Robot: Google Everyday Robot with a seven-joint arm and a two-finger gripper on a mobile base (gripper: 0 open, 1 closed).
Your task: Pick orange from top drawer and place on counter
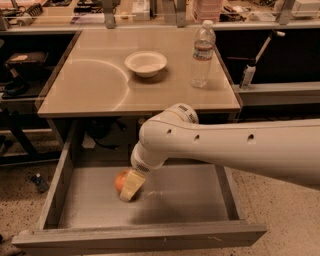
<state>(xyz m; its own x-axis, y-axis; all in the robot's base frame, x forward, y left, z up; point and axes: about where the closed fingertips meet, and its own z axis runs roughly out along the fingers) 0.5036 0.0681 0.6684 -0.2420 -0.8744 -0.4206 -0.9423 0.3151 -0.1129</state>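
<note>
Speckled floor [282,212], perhaps cluttered shelf [57,16]

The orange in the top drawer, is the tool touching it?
Cannot tell. In the camera view the tool, down in the top drawer, overlaps the orange, hiding any contact or gap.

Place: a lab or workshop.
Back, 12 o'clock: cluttered bench [65,15] with metal posts [109,15].
Left, 9 o'clock: dark shelves [15,100] of gear.
Underfoot: speckled hard floor [280,195].
Robot: hand [131,186] in the open drawer [150,235], 6 o'clock of the worktop [90,90].
</note>
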